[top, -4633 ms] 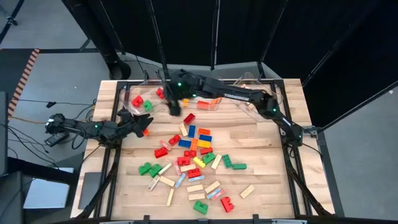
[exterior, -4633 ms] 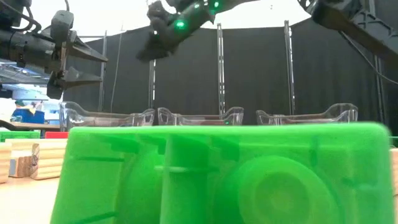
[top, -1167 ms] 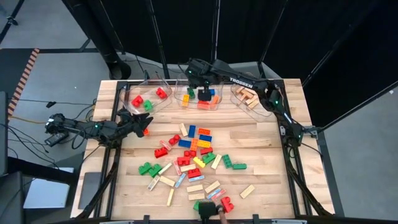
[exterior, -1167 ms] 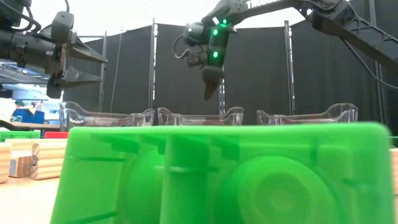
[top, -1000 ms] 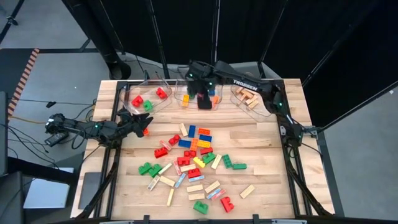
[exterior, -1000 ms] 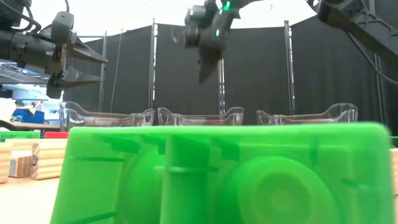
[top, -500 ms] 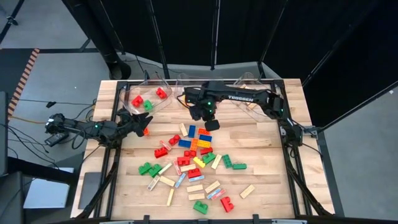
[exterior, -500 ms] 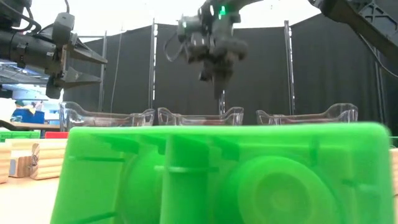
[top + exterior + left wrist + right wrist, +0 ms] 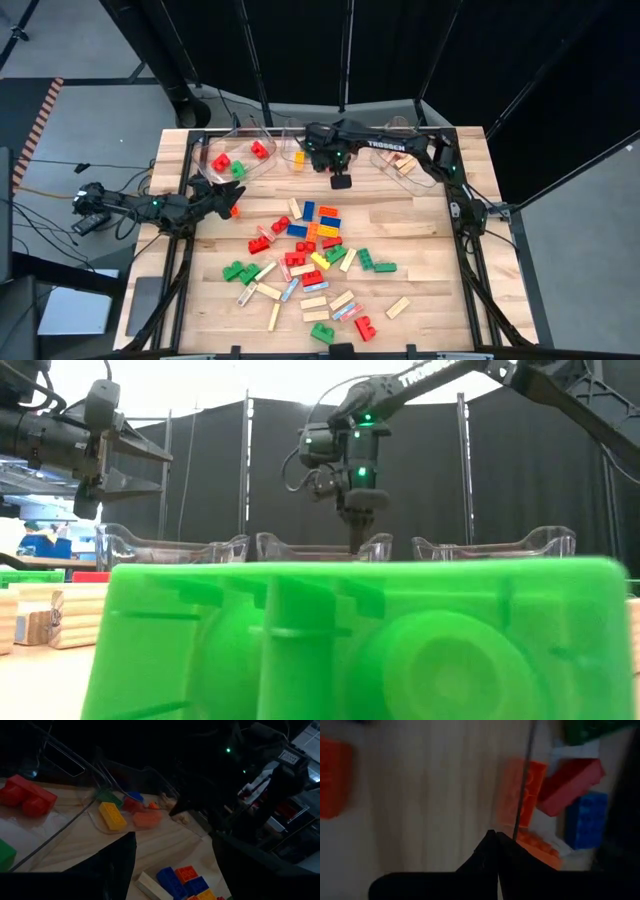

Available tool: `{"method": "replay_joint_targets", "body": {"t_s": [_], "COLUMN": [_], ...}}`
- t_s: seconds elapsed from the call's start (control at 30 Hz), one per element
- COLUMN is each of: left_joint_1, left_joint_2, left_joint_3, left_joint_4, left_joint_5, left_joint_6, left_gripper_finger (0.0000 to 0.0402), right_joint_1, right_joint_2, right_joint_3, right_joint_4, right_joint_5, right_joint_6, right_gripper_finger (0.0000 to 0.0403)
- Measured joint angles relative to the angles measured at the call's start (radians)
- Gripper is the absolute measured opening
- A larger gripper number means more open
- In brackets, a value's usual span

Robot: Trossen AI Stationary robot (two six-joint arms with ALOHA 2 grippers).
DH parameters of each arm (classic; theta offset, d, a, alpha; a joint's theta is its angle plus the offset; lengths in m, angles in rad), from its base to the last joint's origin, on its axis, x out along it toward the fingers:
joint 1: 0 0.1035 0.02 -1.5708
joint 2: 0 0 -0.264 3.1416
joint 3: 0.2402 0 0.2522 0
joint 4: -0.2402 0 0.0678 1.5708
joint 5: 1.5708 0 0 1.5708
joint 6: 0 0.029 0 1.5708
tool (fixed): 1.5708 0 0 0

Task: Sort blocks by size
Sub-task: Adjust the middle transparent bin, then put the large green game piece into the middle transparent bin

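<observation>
Right tool [image 9: 341,182] shut, by mid bin [image 9: 303,150].

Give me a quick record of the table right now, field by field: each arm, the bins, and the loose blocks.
right pincer: shut, empty, at the near rim of the middle bin
left pincer: open, waiting at the table's left side, near the left bin
left bin: red and green blocks
middle bin: yellow, orange, red, blue and green blocks
right bin: tan bars
loose blocks: mixed colours and tan bars, scattered mid-table, unsorted
</observation>
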Motion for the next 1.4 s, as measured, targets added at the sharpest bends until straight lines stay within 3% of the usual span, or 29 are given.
{"method": "replay_joint_targets", "body": {"t_s": [0.27, 0.53, 0.7, 0.77, 0.87, 1.1, 1.2, 1.4], "left_joint_1": [0.0, 0.0, 0.0, 0.0, 0.0, 0.0, 0.0, 0.0], "left_joint_2": [0.0, 0.0, 0.0, 0.0, 0.0, 0.0, 0.0, 0.0], "left_joint_3": [0.0, 0.0, 0.0, 0.0, 0.0, 0.0, 0.0, 0.0], "left_joint_4": [0.001, 0.002, 0.003, 0.003, 0.003, 0.0, 0.0, 0.0], "left_joint_5": [0.0, 0.0, 0.001, 0.001, 0.001, 0.001, 0.001, 0.001], "left_joint_6": [-0.007, -0.007, -0.018, -0.026, -0.02, -0.002, -0.001, -0.001], "left_gripper_finger": [0.0269, 0.0269, 0.0269, 0.0269, 0.0269, 0.0269, 0.0269, 0.0269], "right_joint_1": [-0.022, 0.087, 0.163, 0.202, 0.268, 0.501, 0.608, 0.727], "right_joint_2": [-0.004, -0.136, -0.244, -0.307, -0.454, -0.83, -0.881, -0.825], "right_joint_3": [0.0, 0.002, -0.007, -0.068, -0.27, -0.789, -0.893, -0.932], "right_joint_4": [-0.005, 0.0, -0.199, -0.273, -0.269, 0.009, 0.175, 0.319], "right_joint_5": [-0.045, -0.073, -0.168, -0.182, -0.182, -0.25, -0.258, -0.161], "right_joint_6": [0.03, 0.1, 0.262, 0.309, 0.408, 0.836, 0.994, 1.048], "right_gripper_finger": [0.0006, 0.0006, 0.0025, 0.0027, 0.002, 0.0017, 0.0054, 0.0163]}}
